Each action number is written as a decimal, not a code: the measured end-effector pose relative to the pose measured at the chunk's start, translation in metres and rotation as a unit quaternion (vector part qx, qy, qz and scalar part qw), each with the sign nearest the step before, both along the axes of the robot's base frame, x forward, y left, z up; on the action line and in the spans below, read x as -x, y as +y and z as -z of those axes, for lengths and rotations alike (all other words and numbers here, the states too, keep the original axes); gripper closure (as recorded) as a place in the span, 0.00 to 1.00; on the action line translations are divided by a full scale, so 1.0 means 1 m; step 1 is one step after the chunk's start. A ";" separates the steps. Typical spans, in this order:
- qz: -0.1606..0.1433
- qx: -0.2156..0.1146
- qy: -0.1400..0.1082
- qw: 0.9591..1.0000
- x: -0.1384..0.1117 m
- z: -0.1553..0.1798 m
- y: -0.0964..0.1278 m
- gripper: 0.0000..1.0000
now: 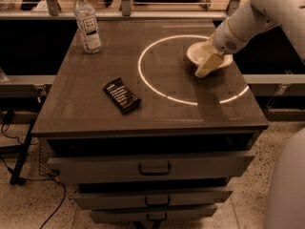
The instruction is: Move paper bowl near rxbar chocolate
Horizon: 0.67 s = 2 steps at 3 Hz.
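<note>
White shallow round paper bowl [197, 54] upper right of frame, on dark tabletop [86, 109], inside light ring [139, 69]. Cream gripper [208, 65] at bowl's front rim; whether it's gripping, can't tell. Black flat rectangular rxbar chocolate [122, 95] left of centre, well apart.

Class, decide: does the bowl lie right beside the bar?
No: the bowl sits far right, with the pincer at its rim, and the bar lies apart, front left.

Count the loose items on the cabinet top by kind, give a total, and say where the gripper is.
plastic bottle: 1
rxbar chocolate: 1
paper bowl: 1
Total: 3
The gripper is at the paper bowl's near rim.
</note>
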<state>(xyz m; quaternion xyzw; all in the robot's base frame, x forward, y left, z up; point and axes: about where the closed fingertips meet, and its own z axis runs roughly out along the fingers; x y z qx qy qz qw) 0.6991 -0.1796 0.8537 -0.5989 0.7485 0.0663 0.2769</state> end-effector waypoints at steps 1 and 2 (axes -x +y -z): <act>0.000 -0.002 0.004 1.000 0.005 0.003 -0.001 0.57; -0.012 0.009 0.001 1.000 0.020 0.004 0.006 0.88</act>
